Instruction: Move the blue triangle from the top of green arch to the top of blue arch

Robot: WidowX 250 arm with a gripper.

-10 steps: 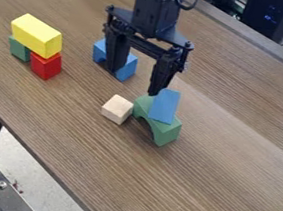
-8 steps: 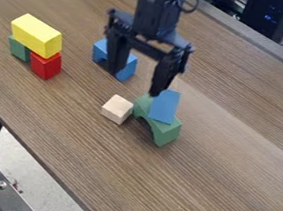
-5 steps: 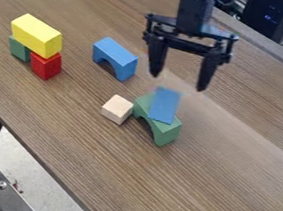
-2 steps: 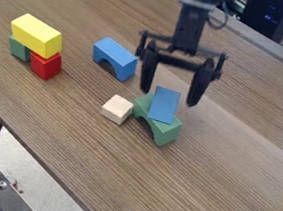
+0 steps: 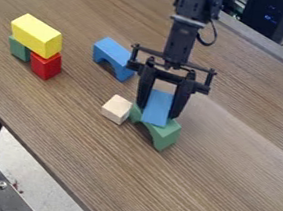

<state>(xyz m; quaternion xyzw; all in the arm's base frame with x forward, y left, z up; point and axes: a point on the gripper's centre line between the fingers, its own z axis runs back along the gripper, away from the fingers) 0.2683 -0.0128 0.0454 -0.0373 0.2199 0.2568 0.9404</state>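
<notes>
The black gripper points down just right of the centre, its two fingers against the left and right sides of the blue triangle, shut on it. That triangle rests on top of the green arch, its sloped face towards the camera. Behind and to the left of the gripper, the blue arch stands on the table with its top bare; its right end is close to the gripper's left side in this view.
Beside the green arch's left end lies a plain wooden cube. At the far left, a yellow block sits on a red cube and a green block. The table's front edge runs diagonally across the lower left.
The gripper first moved right from near the blue arch, then came down around the blue triangle and closed on it. Triangle and green arch have shifted slightly.
</notes>
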